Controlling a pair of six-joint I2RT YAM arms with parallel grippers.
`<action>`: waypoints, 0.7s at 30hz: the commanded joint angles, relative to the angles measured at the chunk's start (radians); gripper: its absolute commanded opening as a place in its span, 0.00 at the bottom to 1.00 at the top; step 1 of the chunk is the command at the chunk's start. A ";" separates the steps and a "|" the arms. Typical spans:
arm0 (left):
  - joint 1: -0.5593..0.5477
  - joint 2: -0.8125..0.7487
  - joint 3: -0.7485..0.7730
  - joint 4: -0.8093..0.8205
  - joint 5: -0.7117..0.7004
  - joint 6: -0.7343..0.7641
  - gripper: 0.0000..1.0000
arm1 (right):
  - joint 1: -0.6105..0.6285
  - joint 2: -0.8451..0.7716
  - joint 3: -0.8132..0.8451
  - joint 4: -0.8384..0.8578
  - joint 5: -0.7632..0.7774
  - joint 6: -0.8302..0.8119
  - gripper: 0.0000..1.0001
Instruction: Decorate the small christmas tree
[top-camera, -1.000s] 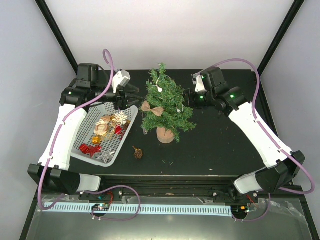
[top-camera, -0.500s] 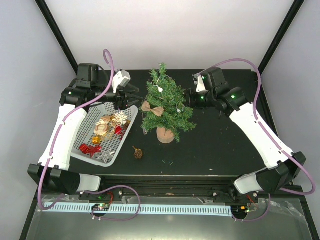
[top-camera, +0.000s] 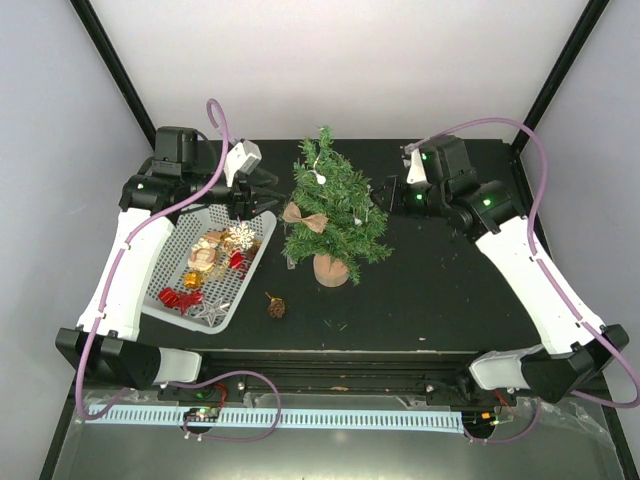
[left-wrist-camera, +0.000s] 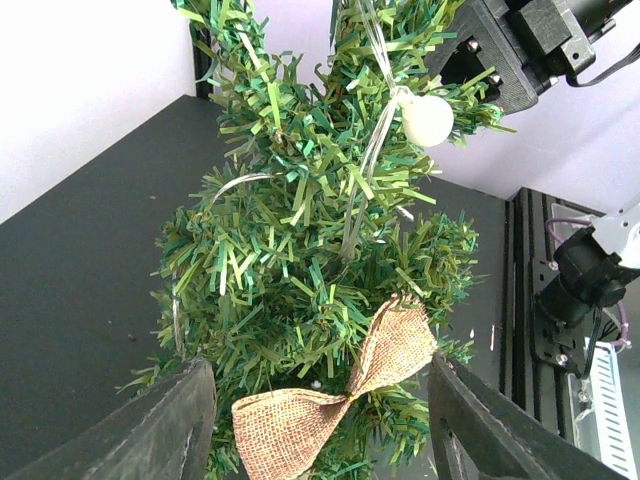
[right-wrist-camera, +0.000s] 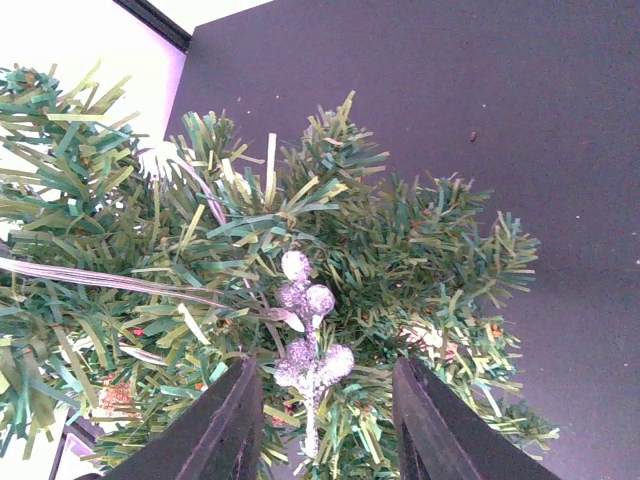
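Small christmas tree (top-camera: 335, 215) bears burlap bow (top-camera: 303, 219), white ball (top-camera: 318, 178), silver sprig (right-wrist-camera: 305, 345). Tray (top-camera: 183, 240) ornaments (top-camera: 215, 255), pinecone (top-camera: 275, 306) left. My right fingers (top-camera: 385, 195) parted around sprig, not gripping; my left fingers (top-camera: 255, 200) wide, empty.

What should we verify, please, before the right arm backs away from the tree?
1. Right pincer open: ok.
2. Sprig clear of its fingers: cannot tell; it sits between them.
3. Tree upright: ok.
4. Left pincer open and empty: ok.
5. Ornaments waiting in tray: ok.
6. Table free of strays: not ok; pinecone lies beside the tray.
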 joint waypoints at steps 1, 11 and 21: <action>-0.007 0.001 0.009 -0.029 -0.016 0.018 0.60 | -0.017 -0.035 0.003 -0.028 0.031 -0.015 0.36; -0.003 -0.104 -0.112 -0.138 -0.198 0.162 0.69 | -0.062 -0.133 -0.057 -0.161 0.187 -0.036 0.39; -0.003 -0.336 -0.472 -0.263 -0.317 0.565 0.76 | -0.095 -0.225 -0.157 -0.207 0.238 -0.043 0.48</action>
